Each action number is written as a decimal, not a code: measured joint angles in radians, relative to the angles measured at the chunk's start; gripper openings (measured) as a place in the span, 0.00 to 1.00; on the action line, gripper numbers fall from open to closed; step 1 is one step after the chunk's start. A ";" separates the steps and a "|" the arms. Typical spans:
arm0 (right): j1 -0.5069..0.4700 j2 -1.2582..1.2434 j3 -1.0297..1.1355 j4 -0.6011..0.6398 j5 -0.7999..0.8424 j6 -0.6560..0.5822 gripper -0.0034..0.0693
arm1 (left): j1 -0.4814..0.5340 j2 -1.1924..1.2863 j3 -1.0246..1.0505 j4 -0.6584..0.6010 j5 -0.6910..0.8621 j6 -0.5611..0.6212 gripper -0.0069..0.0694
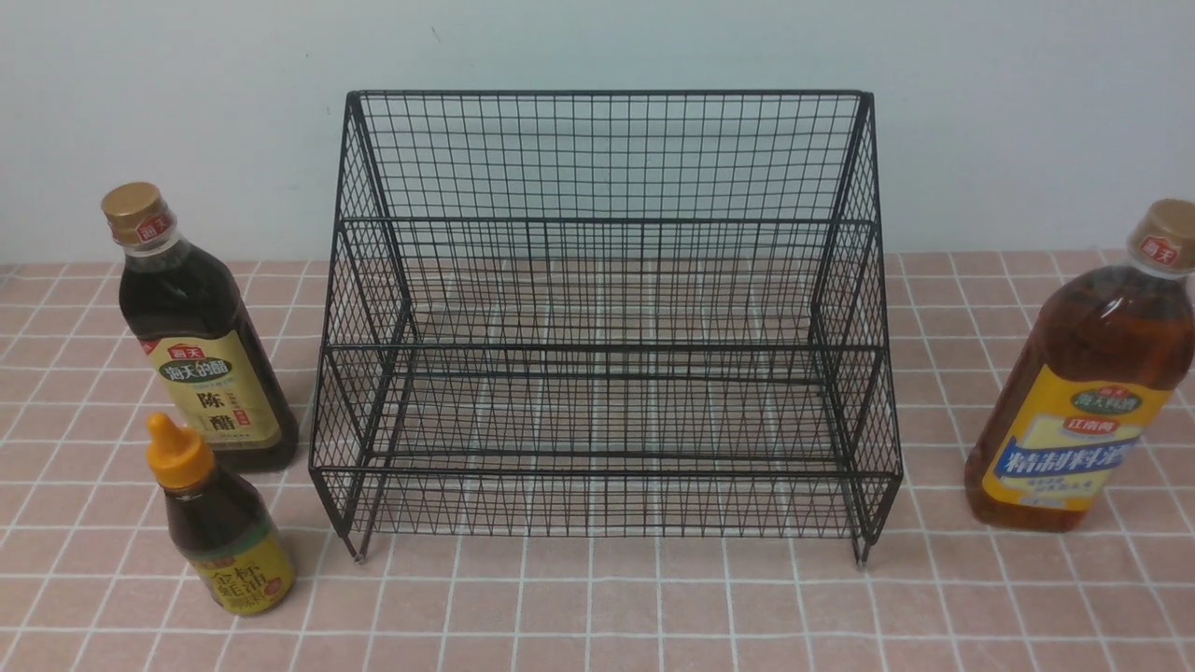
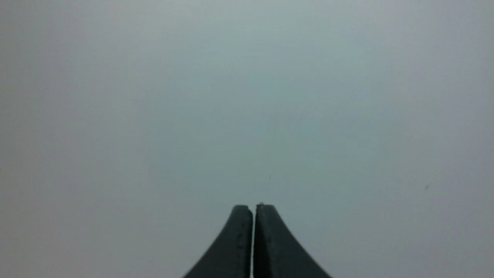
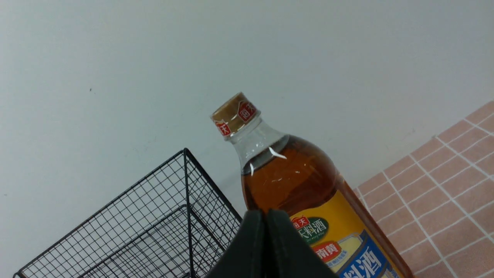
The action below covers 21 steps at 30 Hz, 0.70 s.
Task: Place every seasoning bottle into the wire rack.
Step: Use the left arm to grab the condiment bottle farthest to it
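Our left pincer (image 2: 253, 208) and right pincer (image 3: 265, 214) are both pressed shut, holding nothing. The black wire-mesh two-tier rack (image 1: 607, 221) opens toward us on the pink-tiled tabletop (image 1: 597, 607). The tall dark gold-capped bottle (image 1: 201, 355) and the small dark yellow-nozzle squeeze bottle (image 1: 224, 532) stand upright just left of it. The larger amber bottle (image 1: 1074, 411) stands upright to its right.

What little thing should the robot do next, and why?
Probably open the left gripper. Its jaws are shut, and two dark bottles stand on the left, beside the wire rack, which holds no bottle yet. Shut jaws cannot take hold of a bottle.
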State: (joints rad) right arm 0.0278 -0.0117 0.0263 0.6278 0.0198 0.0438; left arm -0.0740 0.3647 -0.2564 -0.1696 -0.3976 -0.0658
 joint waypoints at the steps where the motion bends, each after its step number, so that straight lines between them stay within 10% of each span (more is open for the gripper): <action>1: 0.000 0.000 -0.014 -0.025 0.016 -0.005 0.03 | 0.000 0.067 -0.019 0.014 0.006 0.000 0.08; 12: 0.000 0.218 -0.380 -0.377 0.293 -0.139 0.03 | 0.000 0.482 -0.104 0.076 -0.012 0.000 0.14; 21: 0.000 0.412 -0.416 -0.417 0.399 -0.155 0.03 | 0.000 0.658 -0.105 0.039 -0.227 0.000 0.52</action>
State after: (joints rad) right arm 0.0278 0.3999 -0.3895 0.2112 0.4187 -0.1111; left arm -0.0740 1.0222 -0.3616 -0.1305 -0.6244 -0.0658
